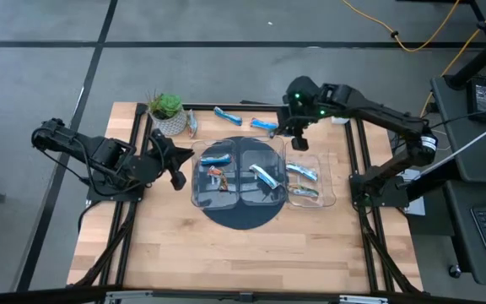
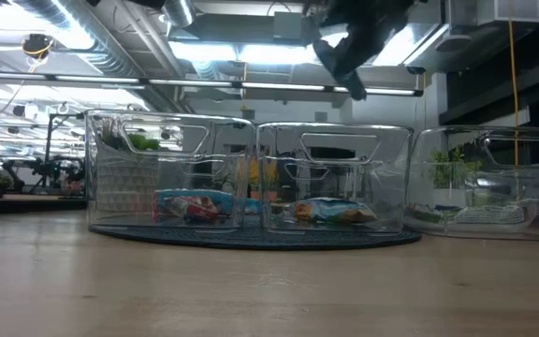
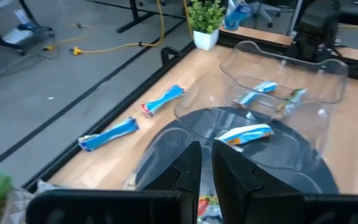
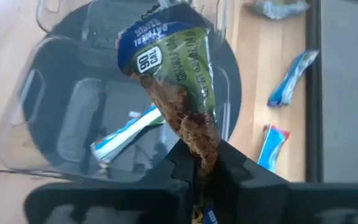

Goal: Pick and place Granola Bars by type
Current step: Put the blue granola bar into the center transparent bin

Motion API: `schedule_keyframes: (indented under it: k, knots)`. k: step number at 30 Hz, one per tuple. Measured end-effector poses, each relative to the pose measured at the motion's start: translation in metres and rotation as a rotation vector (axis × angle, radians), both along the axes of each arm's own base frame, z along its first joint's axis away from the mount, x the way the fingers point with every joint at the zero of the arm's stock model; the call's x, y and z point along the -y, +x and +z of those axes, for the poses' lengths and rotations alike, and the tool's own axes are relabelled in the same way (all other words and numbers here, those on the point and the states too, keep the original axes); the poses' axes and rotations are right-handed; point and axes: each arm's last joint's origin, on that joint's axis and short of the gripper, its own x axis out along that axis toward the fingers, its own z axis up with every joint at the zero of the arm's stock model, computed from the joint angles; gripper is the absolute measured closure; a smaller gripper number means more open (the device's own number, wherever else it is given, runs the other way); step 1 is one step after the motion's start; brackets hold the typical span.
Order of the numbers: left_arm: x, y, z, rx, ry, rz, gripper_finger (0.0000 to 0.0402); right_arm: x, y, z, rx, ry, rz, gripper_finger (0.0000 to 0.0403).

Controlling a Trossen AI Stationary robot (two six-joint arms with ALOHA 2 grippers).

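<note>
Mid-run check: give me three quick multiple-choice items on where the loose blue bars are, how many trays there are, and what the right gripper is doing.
1. Where do the loose blue bars lie?
A. In the left tray
B. On bare wood outside the trays
C. On the floor

2. How many clear trays are on the table?
A. One
B. Five
C. Three

3. What state is the right gripper in?
A. Shut on a bar
B. Wide open, empty
C. Shut on the plant

Key: 1 B, the blue bars rest on the wood, clear of the trays. 2 C, the high view shows three side by side. 3 A, the right gripper pinches the end of a bar.
</note>
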Motion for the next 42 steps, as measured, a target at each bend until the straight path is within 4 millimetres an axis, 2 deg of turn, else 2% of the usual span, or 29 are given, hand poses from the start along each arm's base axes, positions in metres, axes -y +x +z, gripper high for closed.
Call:
schedule_keyframes:
  k: [7, 13, 19, 24, 27, 35, 42]
  knots:
    - [-0.002, -0.002, -0.001, -0.019, 0.039, 0.033, 0.0370, 0.003, 0.006, -0.008, 0.052, -0.104, 0.093, 0.0381]
    - [-0.002, -0.004, -0.004, -0.054, 0.054, 0.033, 0.0371, 0.005, 0.010, -0.004, 0.108, -0.152, 0.112, 0.0365]
    - [-0.003, -0.005, -0.005, -0.066, 0.071, 0.045, 0.0370, 0.006, 0.012, -0.002, 0.132, -0.199, 0.147, 0.0382]
    - [-0.003, -0.005, -0.004, -0.066, 0.070, 0.045, 0.0370, 0.007, 0.013, -0.001, 0.150, -0.210, 0.148, 0.0381]
    - [-0.003, -0.005, -0.004, -0.065, 0.070, 0.045, 0.0370, 0.007, 0.014, 0.000, 0.160, -0.214, 0.148, 0.0367]
    - [-0.003, -0.005, -0.005, -0.068, 0.071, 0.044, 0.0370, 0.002, 0.020, 0.000, 0.231, -0.095, 0.211, 0.0383]
    - [-0.004, -0.006, -0.006, -0.085, 0.077, 0.042, 0.0371, -0.004, 0.038, -0.024, 0.137, 0.048, 0.162, 0.0369]
